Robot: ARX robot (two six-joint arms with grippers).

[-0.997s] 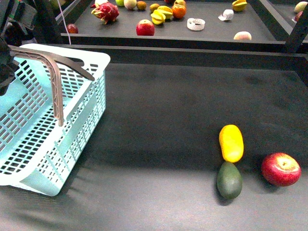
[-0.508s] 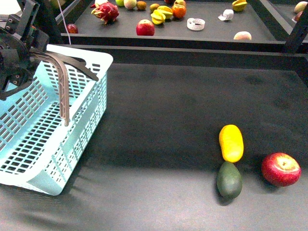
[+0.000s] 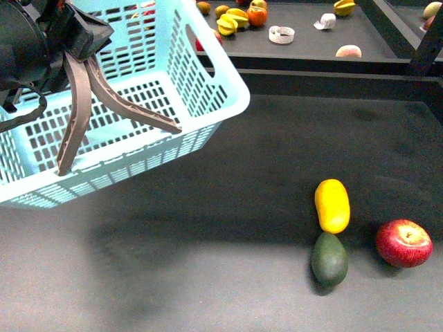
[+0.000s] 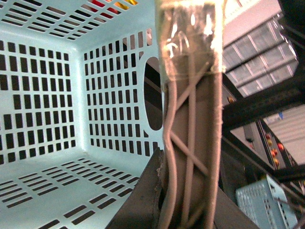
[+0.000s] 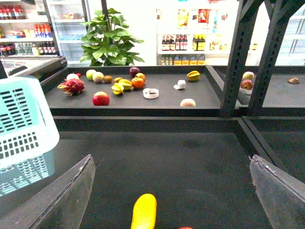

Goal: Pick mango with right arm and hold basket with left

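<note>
The spread right gripper (image 5: 171, 158) may shove the mango (image 3: 332, 205) into the avocado (image 3: 329, 259) at its 6 o'clock, while the left gripper (image 3: 73, 41) seemingly clamps the tilted basket (image 3: 228, 90).

Front cam downward, L wrist close-up, all share basket (image 3: 228, 90)

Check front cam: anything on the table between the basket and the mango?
Nothing. In the front view only bare dark table lies between the basket and the mango.
</note>
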